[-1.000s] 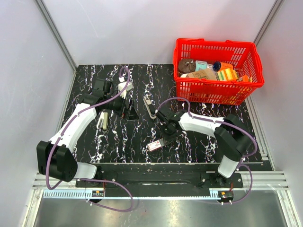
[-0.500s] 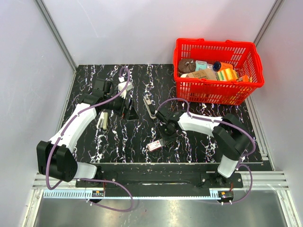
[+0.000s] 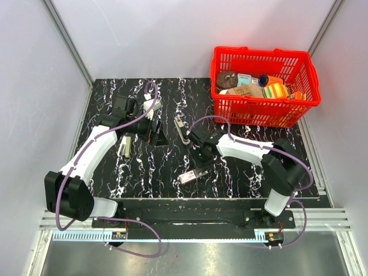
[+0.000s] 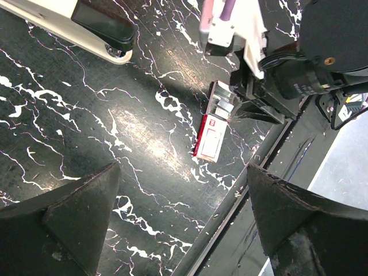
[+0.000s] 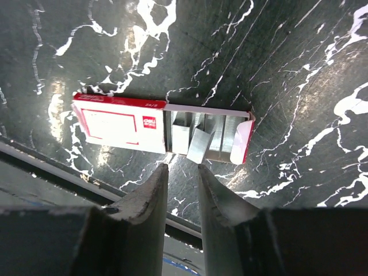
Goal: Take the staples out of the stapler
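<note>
The stapler (image 3: 181,131), slim, black and metal with a pale tip, lies on the black marble table between the arms. It also shows at the top left of the left wrist view (image 4: 86,26). A red-and-white staple box (image 3: 190,175) lies near the front edge, its drawer pulled out, with staple strips (image 5: 204,138) in it, one tilted. My right gripper (image 3: 199,162) hangs just above the box's open end. Its jaws (image 5: 181,169) stand a narrow gap apart with nothing between them. My left gripper (image 3: 155,132) is wide open and empty (image 4: 183,169), left of the stapler.
A red basket (image 3: 264,110) with several items stands at the back right. A pale-and-black object (image 3: 123,148) lies under the left arm. The table's front rail (image 4: 247,190) runs close beside the staple box.
My right gripper has shifted slightly left and back over the staple box. The left arm, the stapler and the box have not moved.
</note>
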Robot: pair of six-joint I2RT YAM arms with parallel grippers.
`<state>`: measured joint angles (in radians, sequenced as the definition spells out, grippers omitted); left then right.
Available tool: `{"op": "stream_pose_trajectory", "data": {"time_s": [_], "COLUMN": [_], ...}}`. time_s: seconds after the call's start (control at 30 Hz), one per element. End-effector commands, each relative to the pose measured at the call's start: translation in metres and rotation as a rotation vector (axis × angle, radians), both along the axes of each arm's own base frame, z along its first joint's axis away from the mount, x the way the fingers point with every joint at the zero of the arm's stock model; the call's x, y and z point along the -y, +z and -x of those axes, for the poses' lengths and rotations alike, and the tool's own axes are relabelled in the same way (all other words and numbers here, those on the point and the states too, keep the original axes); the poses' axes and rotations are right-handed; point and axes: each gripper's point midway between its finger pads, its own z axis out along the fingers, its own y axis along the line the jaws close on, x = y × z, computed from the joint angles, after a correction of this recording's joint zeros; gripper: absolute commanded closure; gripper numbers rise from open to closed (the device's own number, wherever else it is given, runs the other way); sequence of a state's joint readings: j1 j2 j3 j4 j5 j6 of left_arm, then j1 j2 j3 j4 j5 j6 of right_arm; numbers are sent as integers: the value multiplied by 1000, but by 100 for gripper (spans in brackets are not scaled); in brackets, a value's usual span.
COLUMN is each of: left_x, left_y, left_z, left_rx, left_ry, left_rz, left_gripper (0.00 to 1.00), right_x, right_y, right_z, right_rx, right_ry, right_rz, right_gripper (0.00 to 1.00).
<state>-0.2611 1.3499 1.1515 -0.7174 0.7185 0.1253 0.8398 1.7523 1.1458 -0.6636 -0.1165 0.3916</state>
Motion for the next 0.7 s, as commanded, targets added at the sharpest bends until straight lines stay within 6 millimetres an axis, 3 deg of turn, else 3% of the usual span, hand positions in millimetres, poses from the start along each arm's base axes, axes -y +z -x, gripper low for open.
{"op": "stream_pose_trajectory", "data": {"time_s": [0.0, 0.2, 0.4, 0.67], "left_x": [0, 0, 0, -1], "left_y": [9, 10, 10, 8], "left_z": [-5, -5, -4, -4], "left_rx": [42, 42, 45, 41], "left_ry": [6, 7, 5, 4], "left_rz": [-1, 0, -2, -7], "left_gripper": [4, 5, 5, 5], "right_x": [-8, 6, 4, -4], "right_y": [46, 40, 26, 18], "right_z": [-8, 0, 8, 4], "right_rx": [88, 87, 51, 47], "right_ry": [18, -1, -16, -19], "right_rz": [-65, -36, -64, -86], "right_gripper": [69, 87, 100, 100]}}
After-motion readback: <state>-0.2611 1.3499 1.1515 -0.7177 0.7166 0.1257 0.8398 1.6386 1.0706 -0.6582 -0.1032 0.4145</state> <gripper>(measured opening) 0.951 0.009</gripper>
